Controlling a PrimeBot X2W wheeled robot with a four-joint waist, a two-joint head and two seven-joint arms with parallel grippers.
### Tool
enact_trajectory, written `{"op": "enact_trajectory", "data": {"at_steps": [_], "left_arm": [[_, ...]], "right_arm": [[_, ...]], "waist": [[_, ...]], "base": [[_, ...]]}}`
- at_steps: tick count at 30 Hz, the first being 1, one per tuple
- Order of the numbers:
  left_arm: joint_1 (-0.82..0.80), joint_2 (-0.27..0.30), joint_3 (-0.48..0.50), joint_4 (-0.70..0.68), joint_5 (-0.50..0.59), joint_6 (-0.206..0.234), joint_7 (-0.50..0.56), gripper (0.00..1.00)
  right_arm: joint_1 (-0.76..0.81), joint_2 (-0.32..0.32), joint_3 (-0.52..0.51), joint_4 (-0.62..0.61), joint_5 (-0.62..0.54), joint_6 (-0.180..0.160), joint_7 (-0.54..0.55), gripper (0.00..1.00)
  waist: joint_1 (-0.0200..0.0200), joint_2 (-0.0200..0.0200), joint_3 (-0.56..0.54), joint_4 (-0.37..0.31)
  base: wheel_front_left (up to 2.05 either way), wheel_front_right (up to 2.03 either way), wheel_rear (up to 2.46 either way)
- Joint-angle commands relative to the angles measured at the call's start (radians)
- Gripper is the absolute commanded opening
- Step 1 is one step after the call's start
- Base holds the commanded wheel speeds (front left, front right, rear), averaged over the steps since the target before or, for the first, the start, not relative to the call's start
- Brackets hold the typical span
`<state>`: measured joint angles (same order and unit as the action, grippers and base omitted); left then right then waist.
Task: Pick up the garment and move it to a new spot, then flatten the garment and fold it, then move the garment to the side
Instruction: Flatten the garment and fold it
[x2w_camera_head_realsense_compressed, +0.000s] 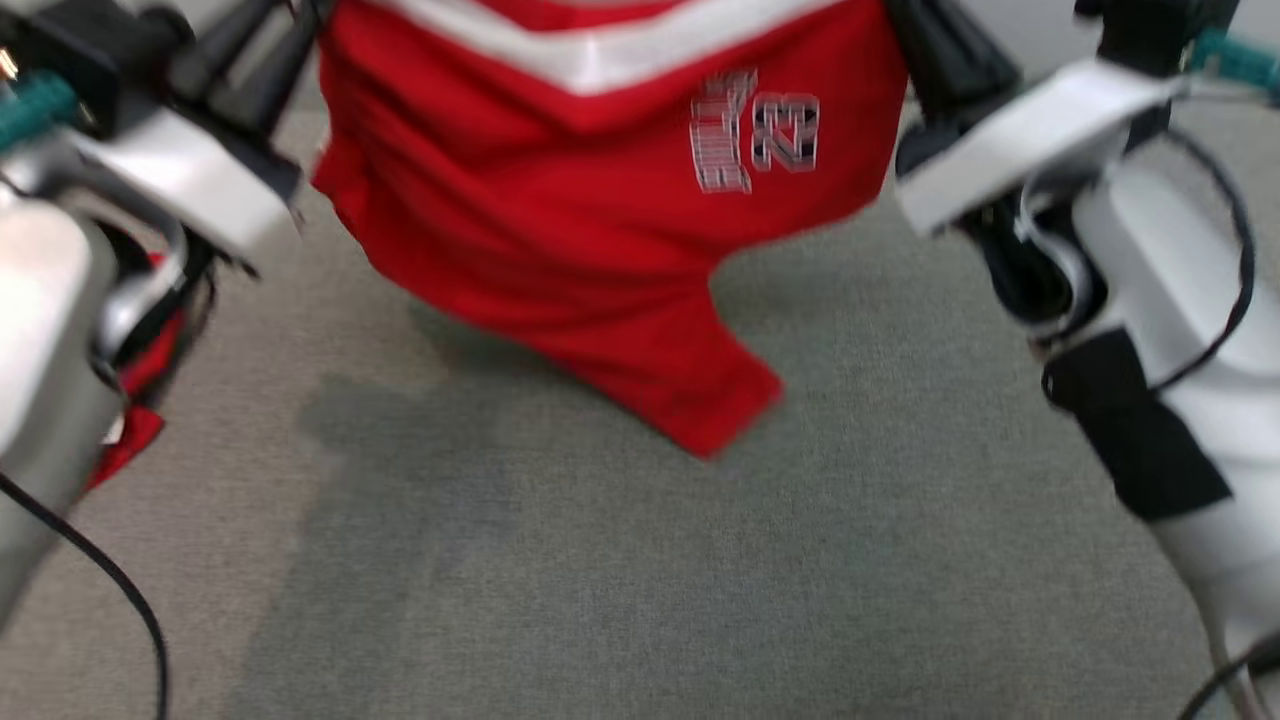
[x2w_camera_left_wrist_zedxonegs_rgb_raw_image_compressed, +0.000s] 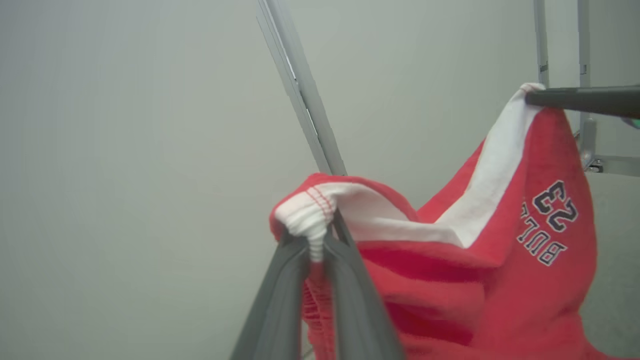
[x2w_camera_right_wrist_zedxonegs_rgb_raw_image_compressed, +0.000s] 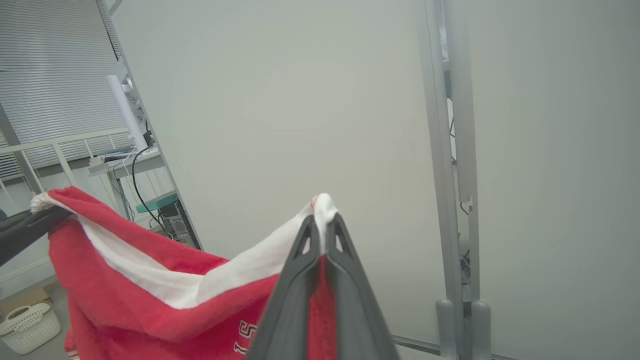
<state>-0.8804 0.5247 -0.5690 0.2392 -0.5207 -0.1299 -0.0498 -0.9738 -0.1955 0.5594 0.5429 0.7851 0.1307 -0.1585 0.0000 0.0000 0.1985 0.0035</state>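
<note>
Garment (x2w_camera_head_realsense_compressed: 560, 230) hangs pinched by left gripper (x2w_camera_left_wrist_zedxonegs_rgb_raw_image_compressed: 316, 235), right gripper (x2w_camera_right_wrist_zedxonegs_rgb_raw_image_compressed: 324, 221)

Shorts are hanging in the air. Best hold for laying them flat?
The white side stripe, at its two ends: left claw on one, right claw on the other, each from its own side. Held so, the shorts hang sideways, waist to the left and leg hem to the right, over the carpet; the thick elastic at the waist end looks a firm hold.
</note>
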Motion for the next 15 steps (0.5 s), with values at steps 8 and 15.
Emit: {"op": "enact_trajectory", "data": {"at_steps": [8, 15], "left_arm": [[-0.405, 0.060, -0.087, 0.135, -0.163, 0.000, 0.037, 0.00], [-0.639, 0.030, -0.125, 0.299, -0.239, 0.000, 0.003, 0.00]], "right_arm": [[-0.400, 0.048, 0.017, 0.222, 0.040, 0.000, -0.014, 0.00], [-0.624, 0.088, 0.013, 0.406, 0.037, 0.000, -0.076, 0.00]], "waist": [[0.0000, 0.0000, 0.220, -0.111], [0.0000, 0.0000, 0.301, -0.154]], "base": [[0.00, 0.00, 0.00], [0.00, 0.00, 0.00]]}}
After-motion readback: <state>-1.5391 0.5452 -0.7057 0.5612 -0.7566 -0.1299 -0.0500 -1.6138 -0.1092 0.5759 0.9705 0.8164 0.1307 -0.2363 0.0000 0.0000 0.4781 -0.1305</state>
